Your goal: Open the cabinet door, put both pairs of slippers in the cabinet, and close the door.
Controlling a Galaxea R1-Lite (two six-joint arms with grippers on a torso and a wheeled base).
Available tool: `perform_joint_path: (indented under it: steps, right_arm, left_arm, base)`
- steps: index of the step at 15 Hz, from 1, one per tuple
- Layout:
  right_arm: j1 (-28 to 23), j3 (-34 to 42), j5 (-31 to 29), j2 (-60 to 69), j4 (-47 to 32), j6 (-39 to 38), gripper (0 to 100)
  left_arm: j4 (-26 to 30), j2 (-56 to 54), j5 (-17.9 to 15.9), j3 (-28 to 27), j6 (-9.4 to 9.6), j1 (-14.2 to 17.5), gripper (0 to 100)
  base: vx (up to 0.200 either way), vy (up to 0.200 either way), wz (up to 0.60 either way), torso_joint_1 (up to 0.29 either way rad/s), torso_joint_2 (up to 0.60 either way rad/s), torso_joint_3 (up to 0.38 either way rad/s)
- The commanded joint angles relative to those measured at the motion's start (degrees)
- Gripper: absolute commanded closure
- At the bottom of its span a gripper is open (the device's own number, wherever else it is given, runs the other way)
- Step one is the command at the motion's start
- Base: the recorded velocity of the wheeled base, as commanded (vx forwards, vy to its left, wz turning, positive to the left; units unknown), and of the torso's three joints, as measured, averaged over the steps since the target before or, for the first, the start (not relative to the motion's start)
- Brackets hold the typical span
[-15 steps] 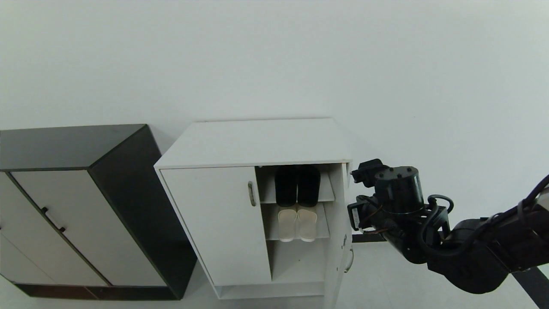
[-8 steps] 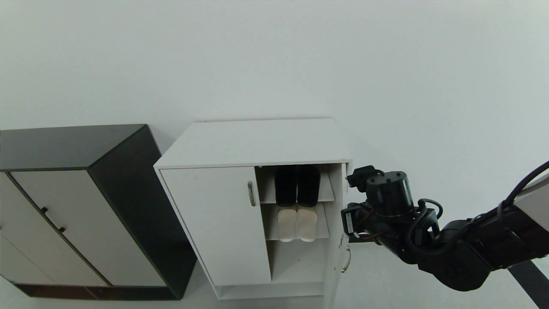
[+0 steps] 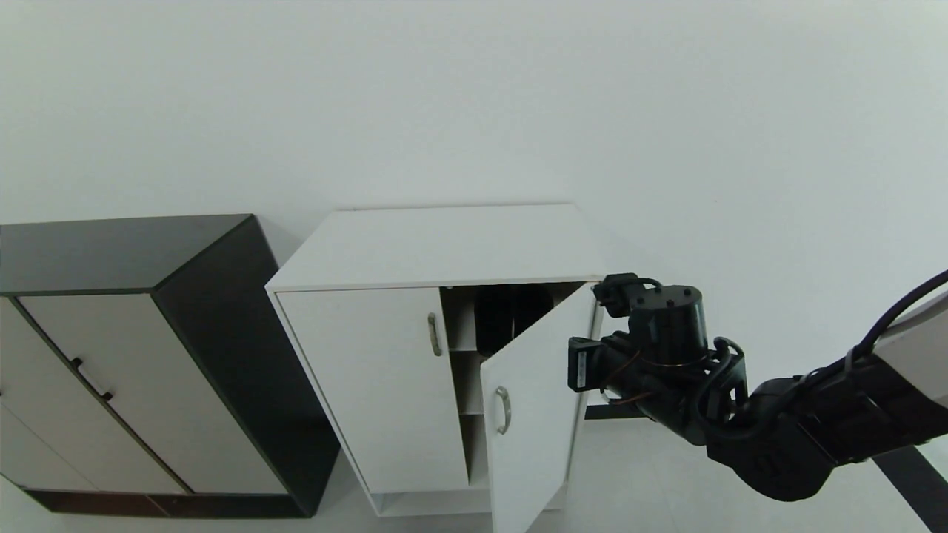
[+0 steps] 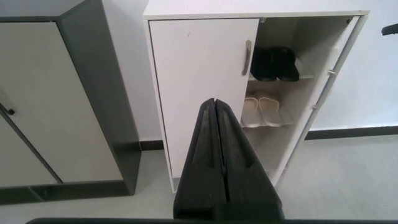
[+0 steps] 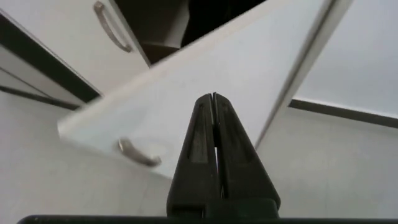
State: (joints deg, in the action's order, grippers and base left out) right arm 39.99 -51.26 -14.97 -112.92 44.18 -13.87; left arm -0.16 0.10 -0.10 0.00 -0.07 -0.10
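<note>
The right gripper (image 5: 214, 97) and the left gripper (image 4: 214, 102) are both clenched empty, the right one at the handle face of the half-open cabinet door (image 3: 529, 392), with black slippers (image 3: 511, 314) behind.

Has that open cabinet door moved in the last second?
Yes. The right door has swung toward shut, and its handle edge is now nearer the fixed left door.

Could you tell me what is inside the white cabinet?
Black slippers on the upper shelf, white slippers below; the left half is hidden behind the closed door.
</note>
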Motion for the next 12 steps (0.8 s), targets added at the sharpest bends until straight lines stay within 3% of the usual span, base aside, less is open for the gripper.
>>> perform_joint_path:
  steps: [1,5,12]
  right_arm:
    - [0.44,2.66,2.84,0.60,2.32,0.07,100]
    - [0.62,10.83,12.07,0.25,14.44,3.94,100]
    - [1.06,13.03,14.53,-0.98,15.85,5.44,100]
  left_arm:
    - [-0.02,-0.01,0.10,0.00,-0.01,0.01,100]
    - [-0.02,-0.01,-0.08,0.00,0.07,0.01,100]
    - [-0.02,-0.01,-0.08,0.00,0.07,-0.08,100]
  base:
    - [0.000,0.000,0.00,0.000,0.00,0.000]
    - [0.000,0.000,0.00,0.000,0.00,0.000]
    - [0.200,0.000,0.00,0.005,0.00,0.005]
